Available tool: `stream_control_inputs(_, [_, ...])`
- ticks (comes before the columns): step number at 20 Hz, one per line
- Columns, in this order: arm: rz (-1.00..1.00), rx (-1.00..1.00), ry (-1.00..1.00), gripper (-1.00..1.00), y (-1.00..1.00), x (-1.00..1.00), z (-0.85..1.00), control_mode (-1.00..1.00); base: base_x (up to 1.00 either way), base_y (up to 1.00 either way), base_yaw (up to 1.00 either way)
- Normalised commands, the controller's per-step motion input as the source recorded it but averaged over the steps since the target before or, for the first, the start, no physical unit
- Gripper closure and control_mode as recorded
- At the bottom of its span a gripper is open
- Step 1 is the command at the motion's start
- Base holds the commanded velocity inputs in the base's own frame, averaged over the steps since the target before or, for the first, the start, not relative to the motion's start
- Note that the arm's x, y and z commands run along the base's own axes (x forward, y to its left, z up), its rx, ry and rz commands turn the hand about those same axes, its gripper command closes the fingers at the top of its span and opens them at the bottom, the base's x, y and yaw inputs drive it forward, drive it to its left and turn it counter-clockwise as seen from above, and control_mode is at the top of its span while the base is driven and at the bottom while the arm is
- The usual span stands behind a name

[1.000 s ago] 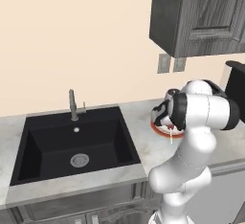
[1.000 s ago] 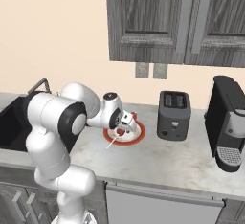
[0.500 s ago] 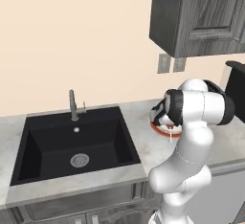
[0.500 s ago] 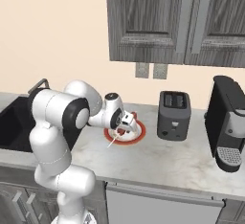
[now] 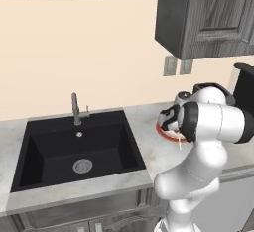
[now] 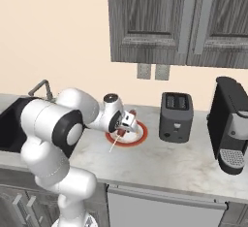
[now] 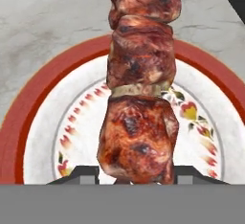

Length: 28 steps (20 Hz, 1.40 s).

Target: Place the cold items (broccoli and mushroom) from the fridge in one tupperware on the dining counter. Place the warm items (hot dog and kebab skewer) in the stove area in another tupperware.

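Left of the red-rimmed plate (image 6: 141,135) lies the black sink (image 5: 79,149). Over the plate, the gripper (image 6: 127,124) straddles the kebab skewer (image 7: 139,84); whether its jaws grip the meat cannot be told. The toaster (image 6: 176,117) stands right of the plate.

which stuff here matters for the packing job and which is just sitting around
Job:
kebab skewer, lying on the red-rimmed plate
gripper, fingertips either side of the meat

Just there:
toaster
coffee machine
sink
faucet
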Motion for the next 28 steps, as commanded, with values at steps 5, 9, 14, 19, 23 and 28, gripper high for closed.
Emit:
stream_control_inputs(5, [0.0, 0.0, -0.17, 1.0, 0.0, -0.5, 0.65, -1.0, 0.0, 0.0, 0.0])
stream_control_inputs(9, [0.0, 0.0, -0.12, 1.0, 0.0, -0.46, 0.82, -1.0, 0.0, 0.0, 0.0])
stream_control_inputs(14, [0.0, 0.04, -0.01, 1.0, 0.0, -0.42, 0.93, -1.0, 0.0, 0.0, 0.0])
stream_control_inputs(19, [0.0, 0.04, 0.0, 1.0, 0.0, -0.45, 0.86, -1.0, 0.0, 0.0, 0.0])
stream_control_inputs(23, [0.0, 0.05, 0.0, 1.0, 0.0, -0.55, 0.66, -1.0, 0.0, 0.0, 0.0])
stream_control_inputs(28, [-0.02, 0.04, 0.0, 1.0, 0.0, -0.58, 0.56, -1.0, 0.0, 0.0, 0.0])
